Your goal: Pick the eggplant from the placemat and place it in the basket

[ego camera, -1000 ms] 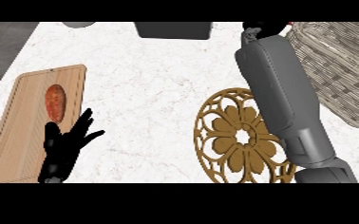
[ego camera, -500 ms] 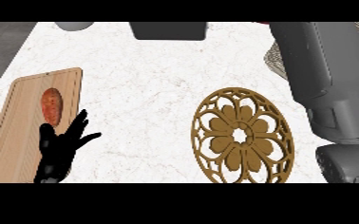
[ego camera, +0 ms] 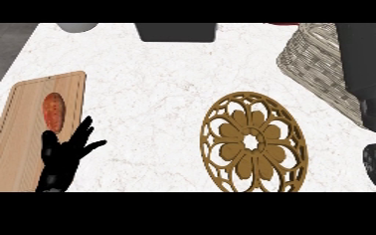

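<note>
Currently, the pick stage appears complete or nearly so: no eggplant lies on the placemat (ego camera: 234, 153), the round gold openwork mat at centre-right of the counter (ego camera: 147, 94), and through its cut-outs only the white surface shows. The eggplant itself is not visible anywhere in the head view. The right forearm (ego camera: 358, 55) runs up the right edge and crosses over the wicker basket (ego camera: 312, 62) at upper right; the right hand lies beyond the visible area, so its state cannot be determined. Judged from this arrangement, the eggplant is either carried by the hidden right hand or already resting inside the basket behind the forearm; which of the two applies cannot be told. What may be left, on that reading, is to release the eggplant into the basket and clear the arm. The left hand (ego camera: 62, 154) rests at lower left with its fingers spread and holding nothing, overlapping the right edge of a wooden cutting board (ego camera: 29, 144). A reddish oval item (ego camera: 53, 110) lies on that board, just above the fingertips and apart from them; it plays no part in the task.
</note>
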